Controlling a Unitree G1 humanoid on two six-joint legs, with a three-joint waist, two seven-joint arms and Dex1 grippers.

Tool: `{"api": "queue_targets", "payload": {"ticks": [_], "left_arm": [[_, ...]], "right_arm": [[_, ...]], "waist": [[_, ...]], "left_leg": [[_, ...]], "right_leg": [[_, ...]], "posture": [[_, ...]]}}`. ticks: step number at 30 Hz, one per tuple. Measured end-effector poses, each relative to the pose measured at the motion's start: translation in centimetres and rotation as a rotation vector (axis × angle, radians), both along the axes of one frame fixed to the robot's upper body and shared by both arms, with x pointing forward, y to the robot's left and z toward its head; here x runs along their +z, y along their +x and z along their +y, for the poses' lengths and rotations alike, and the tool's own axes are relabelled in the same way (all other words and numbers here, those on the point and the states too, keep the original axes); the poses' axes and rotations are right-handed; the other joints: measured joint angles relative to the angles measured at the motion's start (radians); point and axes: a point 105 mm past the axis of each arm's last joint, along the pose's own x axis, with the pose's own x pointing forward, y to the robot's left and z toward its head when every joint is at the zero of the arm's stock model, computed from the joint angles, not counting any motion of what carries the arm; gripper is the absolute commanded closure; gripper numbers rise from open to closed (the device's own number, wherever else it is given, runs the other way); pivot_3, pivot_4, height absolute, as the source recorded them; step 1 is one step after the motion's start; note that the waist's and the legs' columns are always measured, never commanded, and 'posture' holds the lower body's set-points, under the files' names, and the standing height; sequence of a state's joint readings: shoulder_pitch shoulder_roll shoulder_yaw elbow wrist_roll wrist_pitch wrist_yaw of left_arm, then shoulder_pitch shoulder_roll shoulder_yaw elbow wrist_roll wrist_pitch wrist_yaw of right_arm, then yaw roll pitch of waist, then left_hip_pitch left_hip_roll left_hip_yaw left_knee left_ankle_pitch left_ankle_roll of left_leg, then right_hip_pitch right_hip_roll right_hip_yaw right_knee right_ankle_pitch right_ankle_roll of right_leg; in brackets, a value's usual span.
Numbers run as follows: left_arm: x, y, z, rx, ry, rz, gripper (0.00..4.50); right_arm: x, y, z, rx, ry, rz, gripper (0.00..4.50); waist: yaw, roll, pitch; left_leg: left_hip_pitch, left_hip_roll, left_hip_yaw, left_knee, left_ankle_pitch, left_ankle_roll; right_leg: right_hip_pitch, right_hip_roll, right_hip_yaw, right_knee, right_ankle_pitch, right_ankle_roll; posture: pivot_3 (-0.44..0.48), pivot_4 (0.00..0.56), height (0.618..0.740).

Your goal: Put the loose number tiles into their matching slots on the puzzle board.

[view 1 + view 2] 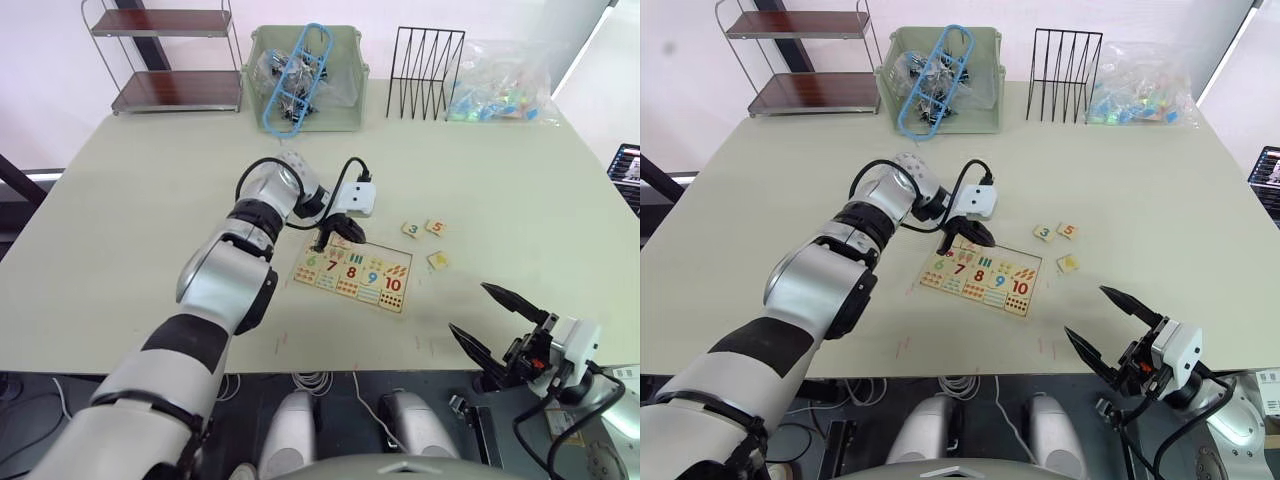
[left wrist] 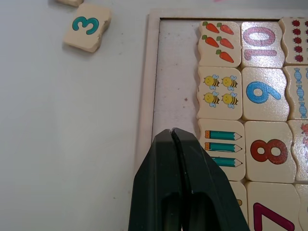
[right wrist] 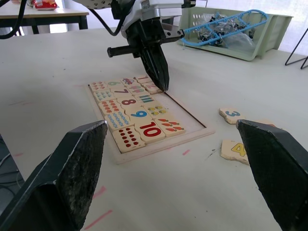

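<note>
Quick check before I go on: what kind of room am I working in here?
Probably a lab or test workspace: a plain pale table carries a green bin of clips, a black wire rack, bagged toys, and the puzzle board.

Robot lab or test room, staged tabletop setup. Large plain pale worktop against a white wall. Behind the puzzle board, along the far edge: small two-tier metal shelf, green bin of clips and a blue hanger, black wire file rack, clear bag of coloured bits. Loose cables hang below the near edge. Red pen marks on the worktop near the board.
</note>
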State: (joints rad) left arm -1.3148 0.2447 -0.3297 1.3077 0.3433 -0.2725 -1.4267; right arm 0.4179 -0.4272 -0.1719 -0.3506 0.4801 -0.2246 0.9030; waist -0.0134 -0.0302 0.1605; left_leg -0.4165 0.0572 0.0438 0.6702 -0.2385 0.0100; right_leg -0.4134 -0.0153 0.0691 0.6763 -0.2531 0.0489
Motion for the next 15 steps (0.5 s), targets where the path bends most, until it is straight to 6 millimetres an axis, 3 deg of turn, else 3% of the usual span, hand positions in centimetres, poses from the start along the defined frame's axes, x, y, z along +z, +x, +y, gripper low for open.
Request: {"api": "queue_targets", "payload": {"ticks": [15], "left_arm": [[-0.77, 0.02, 0.25, 0.004, 0.043, -0.008, 4.47]], "right_arm": [[0.00, 0.00, 0.01, 0.001, -0.001, -0.001, 0.00]], "waist": [[0.000, 0.000, 0.000]], "left_leg": [[0.000, 0.000, 0.000, 0.000, 0.000, 0.000]], "right_leg": [[0.000, 0.000, 0.000, 0.000, 0.000, 0.000]], "posture": [[0.000, 0.150, 0.740]]}}
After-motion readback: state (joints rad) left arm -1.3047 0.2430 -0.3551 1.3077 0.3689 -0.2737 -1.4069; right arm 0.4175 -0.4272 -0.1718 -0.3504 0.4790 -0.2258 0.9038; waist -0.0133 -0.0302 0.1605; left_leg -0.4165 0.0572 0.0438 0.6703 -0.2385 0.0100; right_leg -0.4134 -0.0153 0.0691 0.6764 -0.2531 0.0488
